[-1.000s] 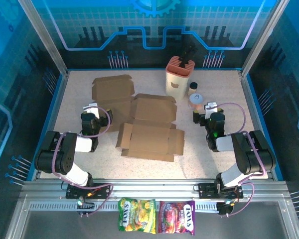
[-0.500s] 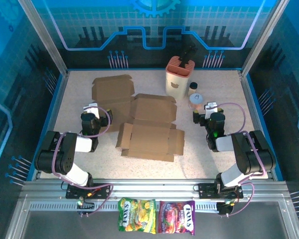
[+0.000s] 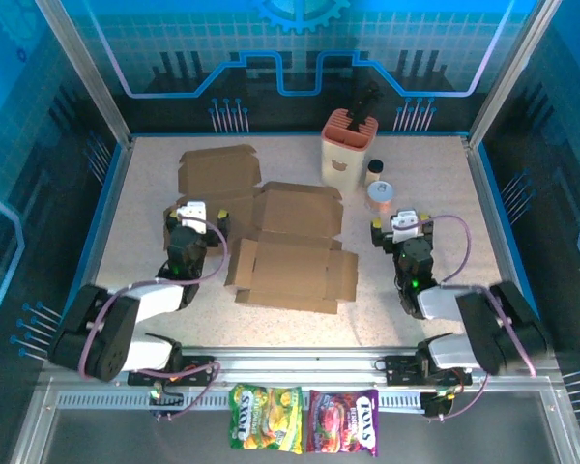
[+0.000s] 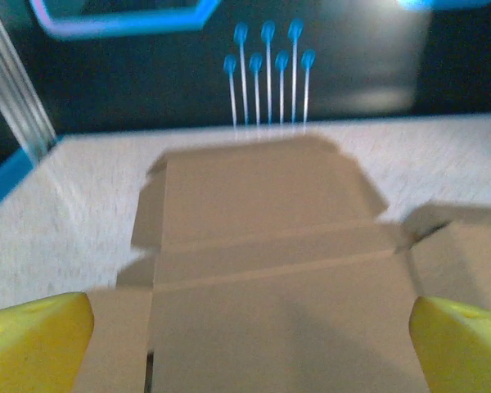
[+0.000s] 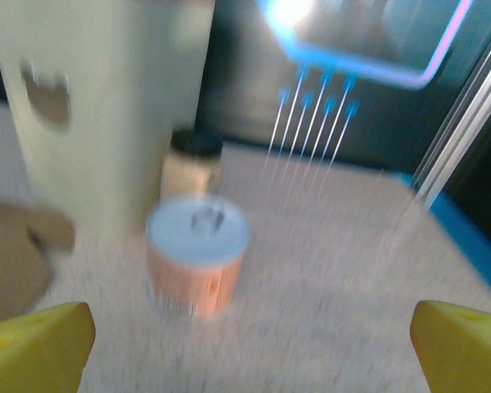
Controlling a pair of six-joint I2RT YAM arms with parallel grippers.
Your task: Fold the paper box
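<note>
The left gripper [image 3: 193, 220] and right gripper [image 3: 403, 230] both stand spread wide, holding nothing. The paper box [image 3: 292, 274] lies flat on the desk [image 3: 445, 184] between them, more cardboard sheets [image 3: 298, 210] at its far side.

left claw [image 3: 193, 214] spread wide, right claw [image 3: 402, 225] likewise

The left arm [image 3: 155, 298] and the right arm [image 3: 440, 302] share one build: rounded black joint housings linked by glossy white shells, each with a small white block [image 3: 191, 210] at the wrist. A thin lavender cable [image 3: 464, 232] loops along each arm, and a green light [image 3: 416, 283] glows on the right arm's black housing. In the wrist views the fingers [image 4: 33, 340] are blunt wedges of matte yellow, smooth and unmarked.
</note>
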